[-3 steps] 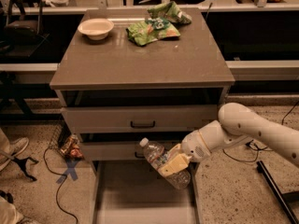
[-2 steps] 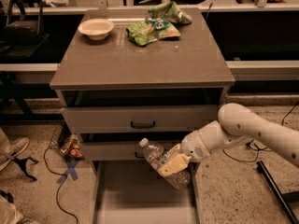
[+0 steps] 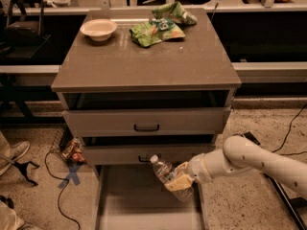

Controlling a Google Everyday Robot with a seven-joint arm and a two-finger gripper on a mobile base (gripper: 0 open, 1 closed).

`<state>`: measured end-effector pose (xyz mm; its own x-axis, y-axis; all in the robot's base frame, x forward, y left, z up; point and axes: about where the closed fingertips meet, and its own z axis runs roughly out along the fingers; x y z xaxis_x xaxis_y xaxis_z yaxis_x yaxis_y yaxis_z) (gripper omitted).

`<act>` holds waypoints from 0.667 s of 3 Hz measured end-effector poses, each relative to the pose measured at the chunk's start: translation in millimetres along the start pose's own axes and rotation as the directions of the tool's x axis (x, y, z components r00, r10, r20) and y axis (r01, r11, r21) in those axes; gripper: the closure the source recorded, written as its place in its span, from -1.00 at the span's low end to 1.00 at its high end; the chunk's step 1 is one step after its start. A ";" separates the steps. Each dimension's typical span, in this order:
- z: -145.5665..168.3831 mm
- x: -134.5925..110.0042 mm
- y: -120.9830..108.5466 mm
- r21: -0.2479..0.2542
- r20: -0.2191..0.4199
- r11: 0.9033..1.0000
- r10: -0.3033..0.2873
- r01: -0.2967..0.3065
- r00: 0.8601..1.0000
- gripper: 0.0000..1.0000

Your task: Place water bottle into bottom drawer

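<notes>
We are holding the water bottle in the end effector, which is clasping its lower body. The bottle is tilting, cap up and to the left, over the right part of the open bottom drawer. The pick-up and carry are looking done. Lowering and releasing are, in our judgement, what is left, since the bottle is not yet lying on the drawer floor. The drawer's near end is being cut off by the lower edge, and the end effector is hiding part of the bottle's body.
</notes>
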<state>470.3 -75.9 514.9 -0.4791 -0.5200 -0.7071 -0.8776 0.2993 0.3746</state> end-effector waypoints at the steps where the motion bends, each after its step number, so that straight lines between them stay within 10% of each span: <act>1: 62.3 63.0 -40.6 0.043 0.017 0.998 0.049 -0.050 0.999 1.00; 2: 113.3 92.0 -60.1 0.062 -0.028 0.994 0.091 -0.089 0.995 1.00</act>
<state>480.8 -51.1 359.4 -0.5573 -0.5128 -0.6530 -0.8286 0.3935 0.3982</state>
